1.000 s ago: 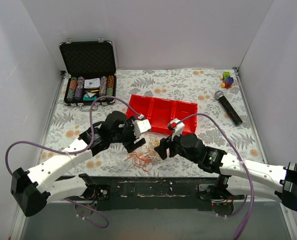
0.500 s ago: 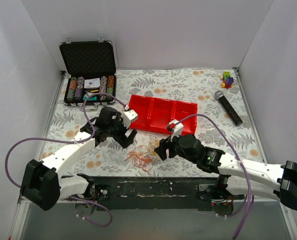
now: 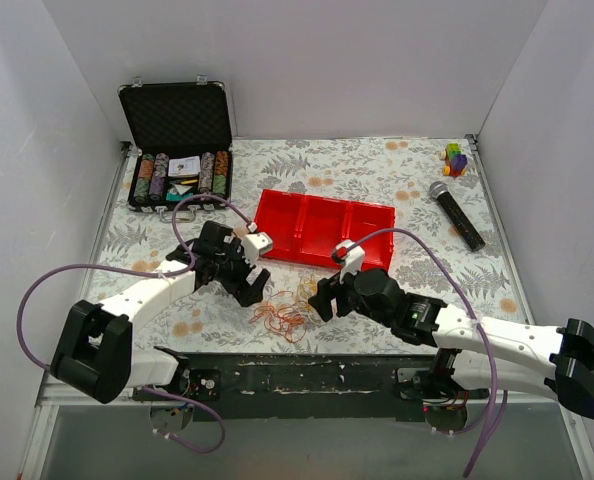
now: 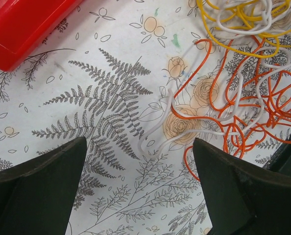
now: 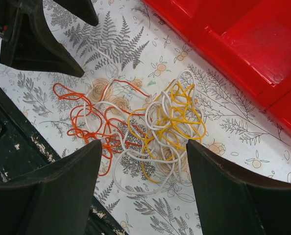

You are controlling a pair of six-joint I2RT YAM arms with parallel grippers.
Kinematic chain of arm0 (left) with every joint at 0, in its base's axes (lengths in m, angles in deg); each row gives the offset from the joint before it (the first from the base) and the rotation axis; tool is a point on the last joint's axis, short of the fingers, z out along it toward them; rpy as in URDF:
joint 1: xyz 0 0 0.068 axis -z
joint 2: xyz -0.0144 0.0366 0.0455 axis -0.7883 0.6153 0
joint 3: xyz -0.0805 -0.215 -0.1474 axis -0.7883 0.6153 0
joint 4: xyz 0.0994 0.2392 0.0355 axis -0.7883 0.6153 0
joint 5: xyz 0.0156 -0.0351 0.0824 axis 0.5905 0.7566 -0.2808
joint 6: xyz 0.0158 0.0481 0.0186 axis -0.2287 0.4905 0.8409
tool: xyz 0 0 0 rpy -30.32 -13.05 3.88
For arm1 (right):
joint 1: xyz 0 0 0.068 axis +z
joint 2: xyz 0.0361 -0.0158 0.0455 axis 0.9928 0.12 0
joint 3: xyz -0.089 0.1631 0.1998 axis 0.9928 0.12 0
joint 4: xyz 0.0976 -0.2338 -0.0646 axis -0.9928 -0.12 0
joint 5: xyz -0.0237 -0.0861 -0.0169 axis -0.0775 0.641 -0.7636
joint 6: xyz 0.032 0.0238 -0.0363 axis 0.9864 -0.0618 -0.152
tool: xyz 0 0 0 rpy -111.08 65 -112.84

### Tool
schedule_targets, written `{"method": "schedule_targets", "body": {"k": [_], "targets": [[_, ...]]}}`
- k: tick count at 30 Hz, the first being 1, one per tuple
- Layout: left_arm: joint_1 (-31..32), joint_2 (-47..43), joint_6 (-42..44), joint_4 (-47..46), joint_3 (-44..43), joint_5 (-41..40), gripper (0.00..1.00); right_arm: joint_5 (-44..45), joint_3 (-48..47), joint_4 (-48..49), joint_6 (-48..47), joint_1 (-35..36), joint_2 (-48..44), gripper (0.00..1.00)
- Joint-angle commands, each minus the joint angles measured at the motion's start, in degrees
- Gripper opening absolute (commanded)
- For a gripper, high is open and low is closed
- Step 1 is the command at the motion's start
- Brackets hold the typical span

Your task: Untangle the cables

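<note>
Left gripper (image 3: 253, 288) and right gripper (image 3: 318, 300) are both gaping empty, overhead view, flanking the clump of thin curly orange, yellow and white wires (image 3: 287, 312) lying just before the red plastic divided tray (image 3: 322, 213). Left wrist: wires (image 4: 243, 73) are lying mostly rightward. Right wrist: they're sitting squarely between my fingers (image 5: 47, 191).

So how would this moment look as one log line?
left gripper: open, empty | right gripper: open, empty | cables: tangled on table between them

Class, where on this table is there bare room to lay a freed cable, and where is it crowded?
Bare: the back strip between chip case and toy blocks, behind the red tray; also between microphone and right arm. Crowded: the cables between left gripper and right gripper.
</note>
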Motion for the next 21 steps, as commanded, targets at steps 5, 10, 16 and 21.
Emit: {"method": "schedule_targets", "body": {"k": [5, 10, 16, 21], "targets": [[-1.2, 0.9, -0.1, -2.7, 2.5, 6.8, 0.81, -0.1, -2.9, 1.8, 0.3, 0.3, 0.9, 0.78], [-1.2, 1.6, 0.5, -2.7, 3.9, 8.6, 0.66, 0.0, -2.6, 2.3, 1.0, 0.2, 1.3, 0.77], [-1.2, 2.2, 0.3, -4.5, 4.6, 7.2, 0.37, -0.7, -3.8, 3.9, 0.3, 0.2, 3.1, 0.77], [-1.2, 0.9, -0.9, -5.3, 2.3, 5.6, 0.10, -2.7, -5.8, 4.4, -0.1, 0.3, 5.1, 0.77]]}}
